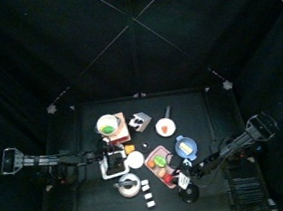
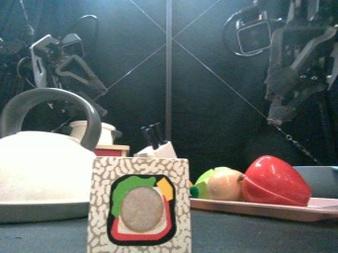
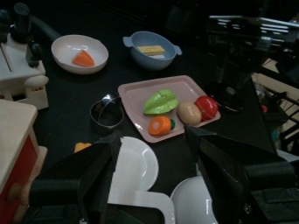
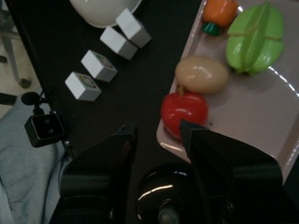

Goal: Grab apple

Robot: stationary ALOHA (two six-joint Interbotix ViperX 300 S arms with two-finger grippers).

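The red apple (image 4: 184, 109) lies on a pink tray (image 4: 275, 103) next to a beige round piece (image 4: 201, 74), a green piece (image 4: 257, 33) and an orange one (image 4: 219, 9). My right gripper (image 4: 158, 133) is open just short of the apple, which sits at the tray's near edge by one jaw tip. In the front view the apple (image 2: 275, 180) rests at the right, with the right arm (image 2: 297, 59) hanging behind it. My left gripper (image 3: 152, 150) is open over a white dish (image 3: 138, 171), away from the apple (image 3: 207, 107).
Several white cubes (image 4: 107, 51) lie beside the tray. A white kettle (image 2: 40, 173) and a printed box (image 2: 138, 203) stand at the table's front. A blue bowl (image 3: 152, 48) and a white bowl (image 3: 79, 52) with an orange piece sit beyond the tray.
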